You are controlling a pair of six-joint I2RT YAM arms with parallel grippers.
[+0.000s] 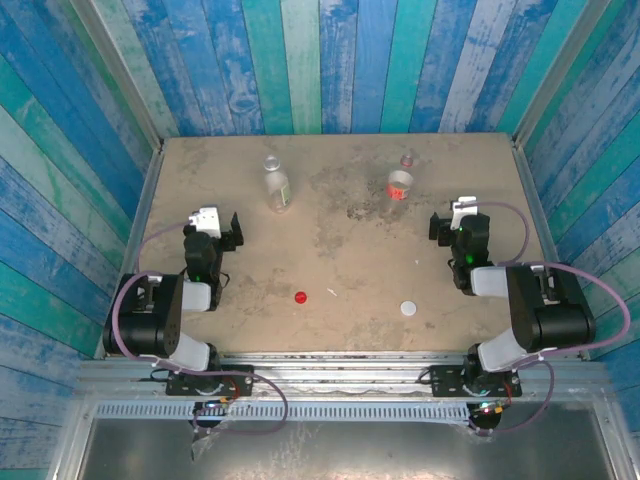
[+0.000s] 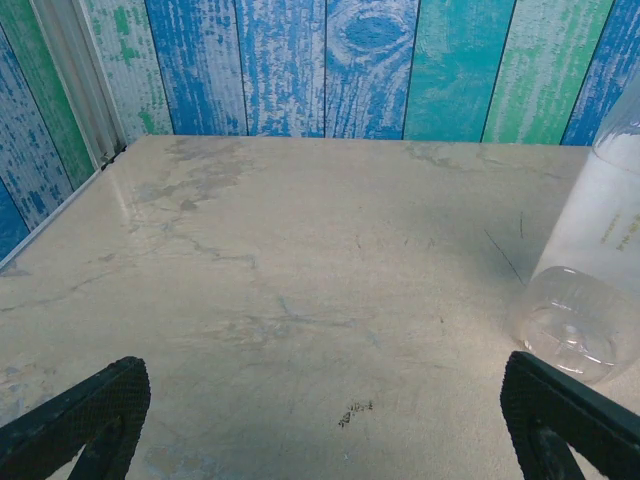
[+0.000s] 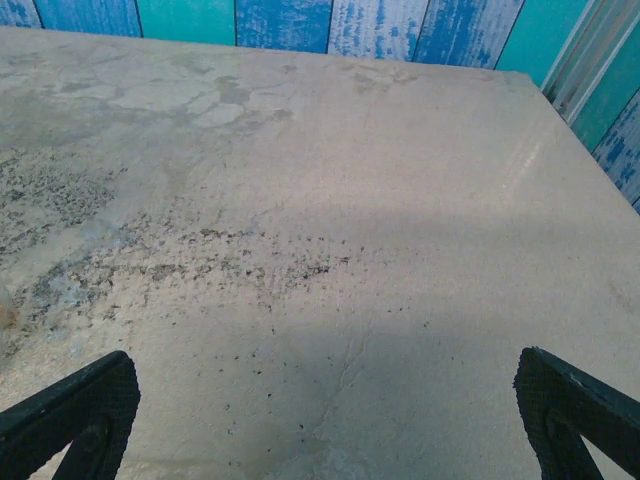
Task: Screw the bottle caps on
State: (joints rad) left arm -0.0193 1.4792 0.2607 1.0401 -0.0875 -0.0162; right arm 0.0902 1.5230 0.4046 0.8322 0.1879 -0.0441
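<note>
The left gripper [image 2: 320,445] and right gripper [image 3: 325,440] are both gaping wide, holding nothing. The red cap [image 1: 300,297] and white cap [image 1: 407,308] are lying behind them toward the table's [image 1: 340,255] near edge (red nearer left, white nearer right); the bottles [image 1: 276,186] are sitting toward the far edge.

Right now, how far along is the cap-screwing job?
Nothing looks done: the red cap and white cap lie loose on the table, away from the green-labelled bottle and red-labelled bottle. In hand: nothing; left hand and right hand are open, empty. Left: screwing on both caps.
</note>
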